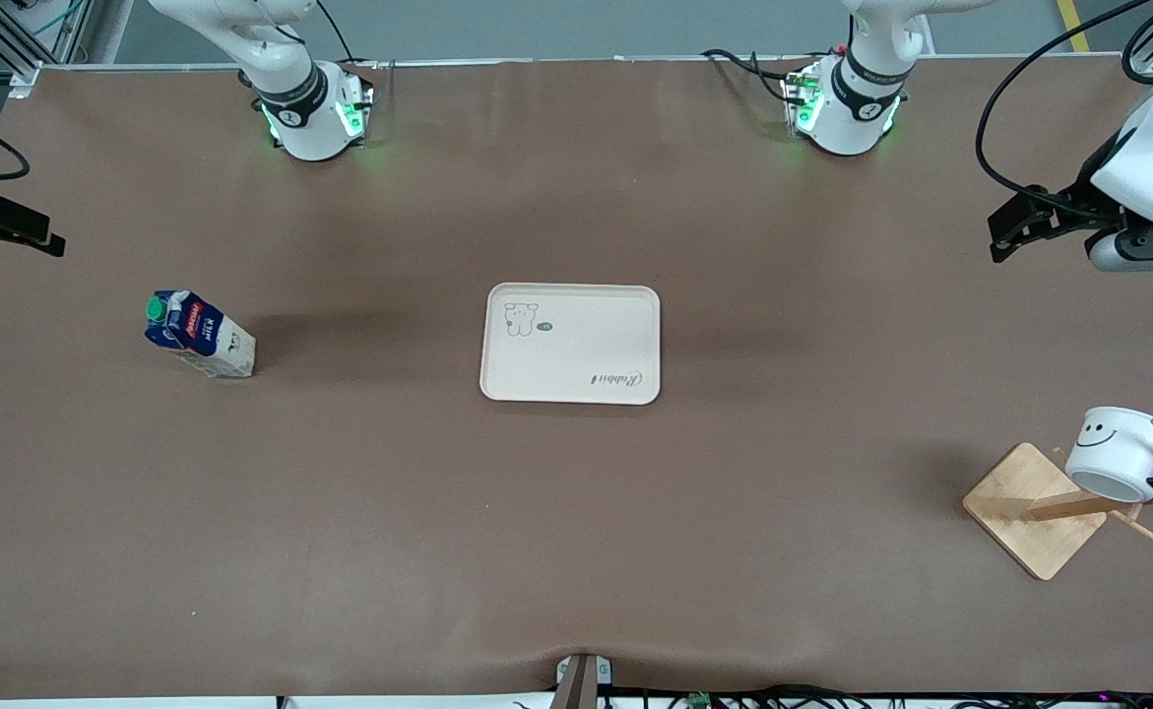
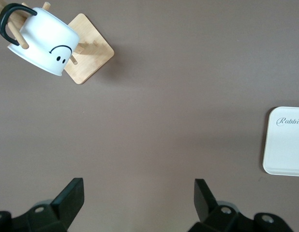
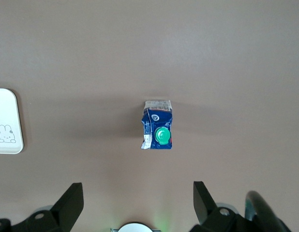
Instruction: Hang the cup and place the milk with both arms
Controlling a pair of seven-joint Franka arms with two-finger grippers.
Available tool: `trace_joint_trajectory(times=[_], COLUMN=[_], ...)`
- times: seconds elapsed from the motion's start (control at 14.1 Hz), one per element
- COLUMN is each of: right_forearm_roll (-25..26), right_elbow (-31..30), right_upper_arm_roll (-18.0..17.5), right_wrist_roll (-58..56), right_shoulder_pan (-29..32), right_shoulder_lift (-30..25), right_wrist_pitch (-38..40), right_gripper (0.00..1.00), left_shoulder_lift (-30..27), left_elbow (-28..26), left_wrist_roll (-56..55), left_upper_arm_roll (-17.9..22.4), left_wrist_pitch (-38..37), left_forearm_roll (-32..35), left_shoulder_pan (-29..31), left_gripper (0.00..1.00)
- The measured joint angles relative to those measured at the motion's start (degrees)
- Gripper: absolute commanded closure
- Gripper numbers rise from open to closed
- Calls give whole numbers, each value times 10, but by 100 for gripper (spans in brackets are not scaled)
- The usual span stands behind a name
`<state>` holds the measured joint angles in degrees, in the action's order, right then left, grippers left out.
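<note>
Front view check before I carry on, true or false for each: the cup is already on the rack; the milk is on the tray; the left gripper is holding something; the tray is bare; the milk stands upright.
1. The cup hangs by its black handle on a peg of the wooden rack. True.
2. The milk is on the tray. False: it stands on the table toward the right arm's end, apart from the tray.
3. The left gripper holds something. False: it is open and empty over the table.
4. The tray carries nothing. True.
5. The milk stands upright. True, green cap on top.
</note>
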<state>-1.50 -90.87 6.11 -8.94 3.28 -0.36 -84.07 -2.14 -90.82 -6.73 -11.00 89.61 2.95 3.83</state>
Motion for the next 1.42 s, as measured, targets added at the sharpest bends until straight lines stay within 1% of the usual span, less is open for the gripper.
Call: trace_joint_trajectory(times=[0.14, 0.42, 0.64, 0.99, 1.42], right_forearm_roll=[0, 0, 0, 9, 10], right_elbow=[12, 14, 14, 14, 12], right_upper_arm_roll=[0, -6, -7, -4, -5], right_wrist_roll=[1, 24, 44, 45, 45], right_shoulder_pan=[-2, -14, -17, -16, -17], right_shoulder_lift=[-3, -9, -10, -10, -10], right_wrist_pitch=[8, 38, 38, 21, 22], right_gripper=[0, 0, 0, 0, 0], left_shoulder_lift=[-4, -4, -4, -4, -3], left_elbow=[0, 0, 0, 4, 4], left_wrist_roll=[0, 1, 1, 1, 1], left_upper_arm_roll=[0, 2, 4, 5, 5], left_wrist_pitch=[-4, -10, -10, -10, -10], left_forearm_roll=[-1, -19, -19, -19, -19], left_shoulder_pan=[0, 1, 1, 2, 2], left_gripper=[0, 0, 0, 0, 0])
